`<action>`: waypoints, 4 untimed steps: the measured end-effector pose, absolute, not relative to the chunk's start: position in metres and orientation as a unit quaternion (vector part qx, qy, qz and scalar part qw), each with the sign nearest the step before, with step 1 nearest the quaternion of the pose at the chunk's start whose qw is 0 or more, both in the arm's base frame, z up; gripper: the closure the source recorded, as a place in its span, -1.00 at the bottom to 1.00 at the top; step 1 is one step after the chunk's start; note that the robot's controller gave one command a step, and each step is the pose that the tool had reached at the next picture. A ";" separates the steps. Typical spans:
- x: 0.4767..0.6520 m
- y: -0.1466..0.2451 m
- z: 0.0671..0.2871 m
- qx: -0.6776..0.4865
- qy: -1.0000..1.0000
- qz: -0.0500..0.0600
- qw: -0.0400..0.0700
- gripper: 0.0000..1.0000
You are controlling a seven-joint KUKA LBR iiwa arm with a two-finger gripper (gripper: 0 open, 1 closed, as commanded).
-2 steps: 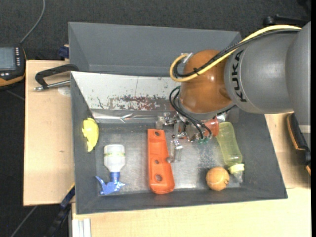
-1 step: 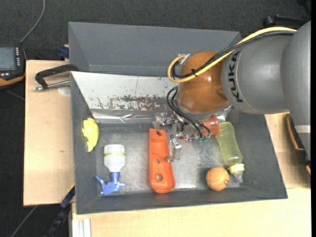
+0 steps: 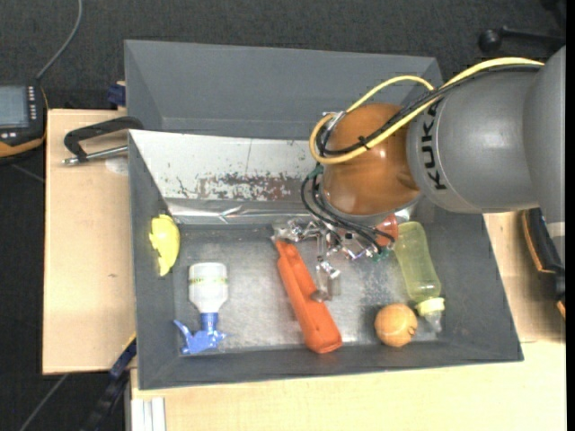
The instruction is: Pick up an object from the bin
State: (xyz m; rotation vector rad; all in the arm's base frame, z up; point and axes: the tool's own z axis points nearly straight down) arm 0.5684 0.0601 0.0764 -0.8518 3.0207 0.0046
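Observation:
My gripper (image 3: pixel 327 269) hangs low in the middle of the bin, below the arm's orange dome. Its metal tip sits just right of a long orange tool (image 3: pixel 305 302) that lies slanted from the bin's middle towards the front wall. The tip is beside the tool's upper half, and I cannot tell whether they touch. A pale yellow-green bottle (image 3: pixel 418 261) lies to the right of the gripper. In front of that bottle rests a small orange ball (image 3: pixel 395 324).
A white bottle with a blue nozzle (image 3: pixel 206 296) lies at the front left. A yellow lump (image 3: pixel 163 243) sits against the left wall. Something small and red (image 3: pixel 388 231) peeks out under the dome. The arm covers the bin's back right.

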 end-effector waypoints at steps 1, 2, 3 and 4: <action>0.557 0.043 0.075 -0.240 0.971 0.001 0.005 -1.00; 0.570 0.058 0.073 -0.456 0.890 0.001 0.005 1.00; 0.573 0.061 0.072 -0.491 0.871 0.001 0.004 1.00; 0.582 0.054 0.083 -0.482 0.876 0.001 0.006 1.00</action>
